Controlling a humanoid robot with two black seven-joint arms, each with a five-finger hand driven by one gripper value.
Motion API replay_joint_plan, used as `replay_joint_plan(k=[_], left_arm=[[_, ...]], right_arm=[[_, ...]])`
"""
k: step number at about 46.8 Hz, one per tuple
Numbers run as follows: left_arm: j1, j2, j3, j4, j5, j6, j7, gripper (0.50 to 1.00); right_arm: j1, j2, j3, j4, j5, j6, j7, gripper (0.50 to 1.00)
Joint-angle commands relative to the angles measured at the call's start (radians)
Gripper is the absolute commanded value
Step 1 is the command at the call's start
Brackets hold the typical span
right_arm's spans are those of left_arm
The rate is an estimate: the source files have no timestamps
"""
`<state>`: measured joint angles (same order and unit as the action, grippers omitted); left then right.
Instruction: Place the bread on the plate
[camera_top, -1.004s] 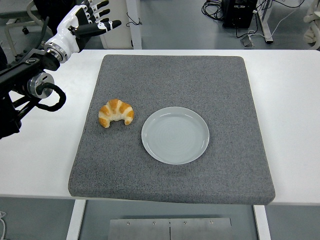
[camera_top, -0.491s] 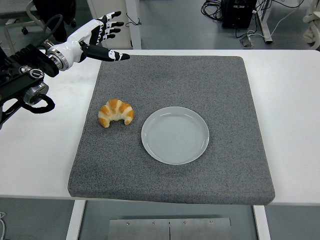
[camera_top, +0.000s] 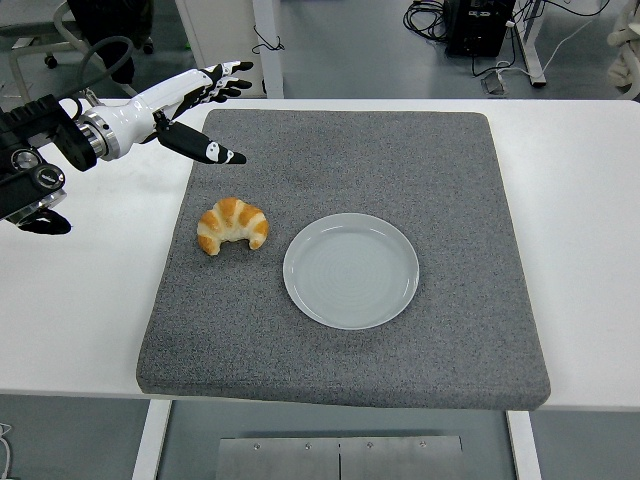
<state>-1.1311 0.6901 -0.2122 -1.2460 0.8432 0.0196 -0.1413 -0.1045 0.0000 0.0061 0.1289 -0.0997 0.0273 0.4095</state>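
Observation:
A golden croissant (camera_top: 232, 226) lies on the grey mat (camera_top: 400, 160), left of centre. Just right of it sits an empty pale grey plate (camera_top: 350, 270). My left hand (camera_top: 195, 105) comes in from the left edge and hovers above the mat's far left corner, behind and a little left of the croissant. Its fingers are spread and hold nothing, with the thumb pointing down toward the mat. The hand is clear of the croissant. The right arm does not appear.
The mat covers most of the white table (camera_top: 580, 180). Beyond the table's far edge are a white post (camera_top: 265, 45), cables and black equipment (camera_top: 480, 25) on the floor.
My left arm has swung in and down from the far left corner, so the open hand now sits lower and nearer the croissant. Croissant and plate have stayed put.

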Motion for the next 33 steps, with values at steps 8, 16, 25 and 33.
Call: replay_joint_plan(k=[8, 16, 25, 33], left_arm=[[0.016, 0.023, 0.011, -0.044, 0.089, -0.001, -0.004, 0.940], [0.025, 0.040, 0.068, -0.073, 0.145, 0.002, -0.003, 0.940], [0.027, 0.042, 0.106, -0.073, 0.212, 0.010, 0.002, 0.928], [0.048, 0.045, 0.106, -0.073, 0.296, 0.052, 0.003, 0.925]], right_arm=[[0.000, 0.000, 0.000, 0.000, 0.000, 0.000, 0.000, 1.000], [0.000, 0.000, 0.000, 0.000, 0.000, 0.000, 0.000, 1.000], [0.000, 0.000, 0.000, 0.000, 0.000, 0.000, 0.000, 1.000], [0.000, 0.000, 0.000, 0.000, 0.000, 0.000, 0.000, 1.000]])
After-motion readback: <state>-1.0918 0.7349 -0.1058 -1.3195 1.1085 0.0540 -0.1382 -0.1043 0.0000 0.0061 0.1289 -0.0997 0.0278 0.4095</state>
